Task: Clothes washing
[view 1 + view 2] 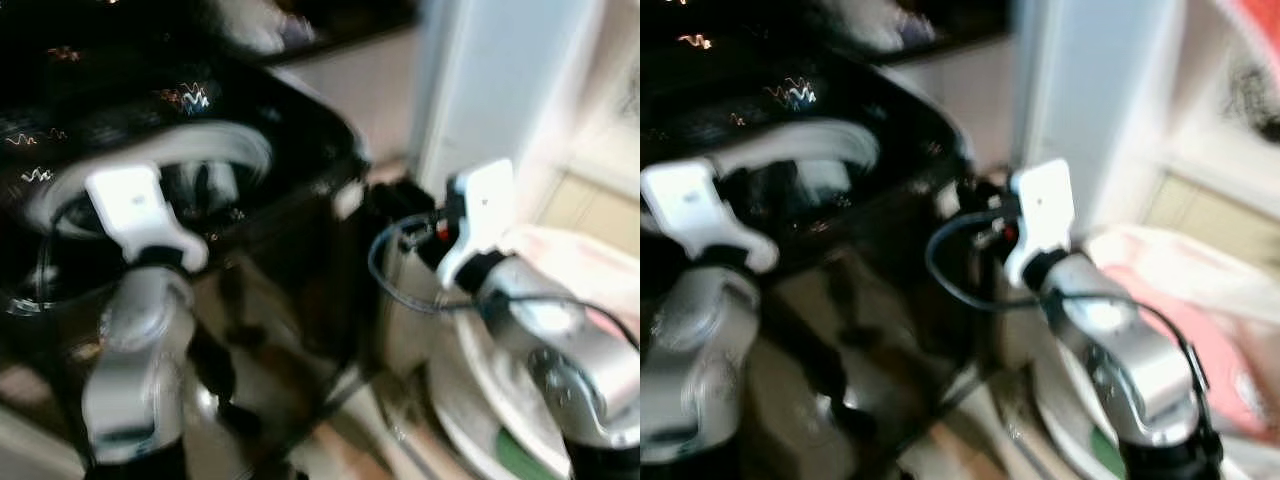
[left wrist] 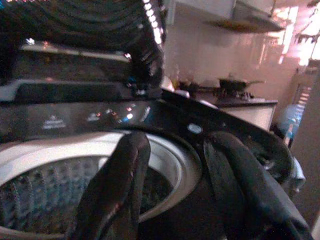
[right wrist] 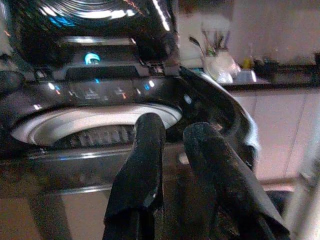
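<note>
Both arms are raised before a black top-loading washing machine (image 1: 290, 230). The left tool (image 2: 172, 185) hovers at the drum's rim, fingers spread and empty. The right tool (image 3: 172, 175), fingers slightly parted, holds nothing. Beyond, the lid (image 3: 95, 25) stands open over the white-rimmed drum (image 3: 95, 125); behind lies a kitchen surface (image 3: 280, 85).

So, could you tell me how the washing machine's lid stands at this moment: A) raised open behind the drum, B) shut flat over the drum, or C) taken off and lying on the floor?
A: in the left wrist view the dark lid stands raised behind the control panel, and the white-rimmed drum lies open below it, in front of the left gripper.
</note>
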You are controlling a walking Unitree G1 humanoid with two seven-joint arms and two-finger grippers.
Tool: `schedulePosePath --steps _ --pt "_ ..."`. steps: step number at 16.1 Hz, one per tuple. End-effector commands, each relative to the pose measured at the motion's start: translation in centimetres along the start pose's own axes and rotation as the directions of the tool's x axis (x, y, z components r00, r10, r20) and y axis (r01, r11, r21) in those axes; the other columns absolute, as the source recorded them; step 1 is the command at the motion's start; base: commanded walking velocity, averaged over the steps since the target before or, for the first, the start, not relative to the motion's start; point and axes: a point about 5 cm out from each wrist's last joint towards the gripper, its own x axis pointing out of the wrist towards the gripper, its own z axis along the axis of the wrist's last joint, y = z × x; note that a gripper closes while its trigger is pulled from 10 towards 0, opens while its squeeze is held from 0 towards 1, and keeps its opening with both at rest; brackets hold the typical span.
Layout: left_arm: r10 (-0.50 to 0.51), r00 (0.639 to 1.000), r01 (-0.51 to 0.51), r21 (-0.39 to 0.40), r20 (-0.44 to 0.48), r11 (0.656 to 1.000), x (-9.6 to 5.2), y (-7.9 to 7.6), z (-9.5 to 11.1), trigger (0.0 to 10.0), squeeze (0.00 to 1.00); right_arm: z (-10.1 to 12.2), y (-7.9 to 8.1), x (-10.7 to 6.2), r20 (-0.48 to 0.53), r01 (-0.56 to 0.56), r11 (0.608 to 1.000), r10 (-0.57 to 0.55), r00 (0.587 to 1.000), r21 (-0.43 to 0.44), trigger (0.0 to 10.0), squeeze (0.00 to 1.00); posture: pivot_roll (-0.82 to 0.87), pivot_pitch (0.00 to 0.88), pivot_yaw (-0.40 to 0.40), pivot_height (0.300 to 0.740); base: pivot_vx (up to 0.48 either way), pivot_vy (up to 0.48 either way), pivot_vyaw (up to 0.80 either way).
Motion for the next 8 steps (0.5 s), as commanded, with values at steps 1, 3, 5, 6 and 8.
schedulePosePath --steps 1,3,5,6,8 --pt "-0.148 0.987 0.144 -0.073 -0.055 0.987 -0.2 -1.4 0.1 10.0 0.0 -0.2 -0.1 -0.1 0.005 -0.004 1.0 0.004 1.0 0.007 10.0 0.0 -0.04 0.0 0.086 0.74 0.0 0.0 0.8" --pt "-0.264 0.959 0.261 -0.045 -0.105 0.964 -1.2 -2.3 -1.0 10.0 0.0 -0.6 -0.2 -0.2 -0.006 -0.002 1.0 0.002 1.0 0.002 10.0 0.0 -0.05 0.0 0.086 0.74 0.0 0.0 0.8" --pt "-0.258 0.961 0.26 0.014 -0.104 0.965 -1.1 -2.5 -1.5 10.0 0.0 -0.8 -0.2 -0.3 -0.012 -0.003 1.0 0.003 1.0 0.0 10.0 0.0 -0.05 0.0 0.087 0.74 0.0 0.0 0.8" --pt "-0.261 0.96 0.266 0.05 -0.099 0.963 -1.1 -2.7 -2.1 10.0 0.0 -1.1 -0.3 -0.5 -0.022 -0.001 1.0 0.001 1.0 -0.004 10.0 0.0 -0.05 0.0 0.088 0.74 0.0 0.0 0.8" --pt "-0.275 0.955 0.287 0.109 -0.114 0.952 -1.5 -2.8 -2.9 10.0 0.0 -1.8 -0.5 -0.7 -0.047 0.003 1.0 -0.003 0.999 -0.01 10.0 0.0 -0.05 0.0 0.087 0.74 0.0 0.0 0.8"
